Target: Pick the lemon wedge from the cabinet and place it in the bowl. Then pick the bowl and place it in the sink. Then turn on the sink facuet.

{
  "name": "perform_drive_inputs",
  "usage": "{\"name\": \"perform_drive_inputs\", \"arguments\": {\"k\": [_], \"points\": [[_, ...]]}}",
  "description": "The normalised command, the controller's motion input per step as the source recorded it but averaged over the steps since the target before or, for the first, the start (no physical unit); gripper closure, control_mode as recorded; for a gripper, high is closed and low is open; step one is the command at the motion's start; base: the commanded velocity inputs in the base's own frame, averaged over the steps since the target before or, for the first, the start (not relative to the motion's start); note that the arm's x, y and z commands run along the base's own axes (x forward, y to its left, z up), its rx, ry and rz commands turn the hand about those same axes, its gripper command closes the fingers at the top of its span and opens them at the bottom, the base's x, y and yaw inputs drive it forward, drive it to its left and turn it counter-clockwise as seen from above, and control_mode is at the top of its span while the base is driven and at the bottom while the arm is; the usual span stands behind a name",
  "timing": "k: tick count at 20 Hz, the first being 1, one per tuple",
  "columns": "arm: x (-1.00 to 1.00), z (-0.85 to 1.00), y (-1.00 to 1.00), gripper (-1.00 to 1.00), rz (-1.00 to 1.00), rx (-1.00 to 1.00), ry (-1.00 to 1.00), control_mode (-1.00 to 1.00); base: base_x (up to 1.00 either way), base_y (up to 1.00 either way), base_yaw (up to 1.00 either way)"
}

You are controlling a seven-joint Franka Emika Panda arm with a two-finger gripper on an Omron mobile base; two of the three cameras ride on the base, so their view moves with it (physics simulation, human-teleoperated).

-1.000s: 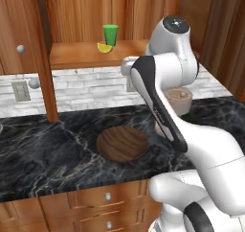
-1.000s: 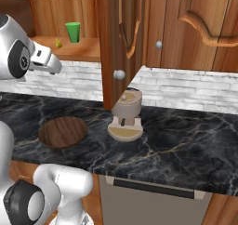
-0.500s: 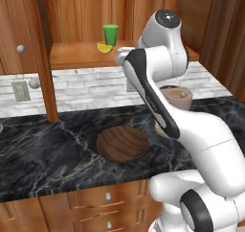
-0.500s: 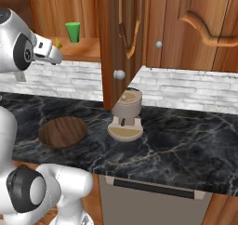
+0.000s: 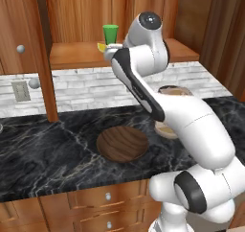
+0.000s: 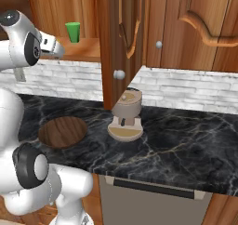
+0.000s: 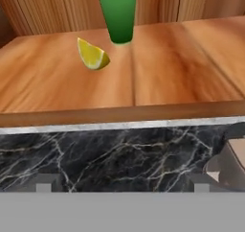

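The lemon wedge [image 7: 93, 55] lies on the cabinet [image 7: 182, 68] shelf, just left of a green cup [image 7: 117, 13]. My gripper [image 7: 122, 188] is open, its tips wide apart, and hangs in front of the shelf edge, short of the wedge and touching nothing. From the left base view the gripper [image 5: 108, 49] sits right beside the lemon wedge [image 5: 100, 47] at shelf height. The dark wooden bowl [image 5: 122, 144] rests empty on the black marbled counter below, also seen as the bowl [image 6: 62, 131] from the right. The sink and the sink facuet are out of view.
A beige countertop appliance [image 6: 126, 116] stands on the counter to the right of the bowl. An open cabinet door [image 5: 19, 39] with a round knob hangs to the left, and a wooden post [image 6: 111, 47] divides the cabinets. The green cup [image 5: 110, 33] stands close behind the wedge.
The arm has swung up and toward the shelf, bringing the hand closer to the lemon wedge. The jaws stay open. The bowl, cup and wedge have not moved.
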Motion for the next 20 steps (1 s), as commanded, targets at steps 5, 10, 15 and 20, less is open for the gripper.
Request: {"name": "perform_drive_inputs", "arguments": {"k": [5, 10, 15, 20], "points": [[0.68, 0.00, 0.03, -1.00, 0.05, 0.00, 0.00, -1.00, 0.00, 0.00, 0.00], [0.58, 0.00, 0.26, -1.00, 0.05, -0.01, 0.00, -1.00, 0.00, 0.00, 0.00], [0.57, 0.00, 0.35, -1.00, 0.05, -0.04, 0.00, -1.00, 0.00, 0.00, 0.00], [0.55, 0.00, 0.11, -1.00, 0.05, -0.01, 0.00, -1.00, 0.00, 0.00, 0.00]]}}
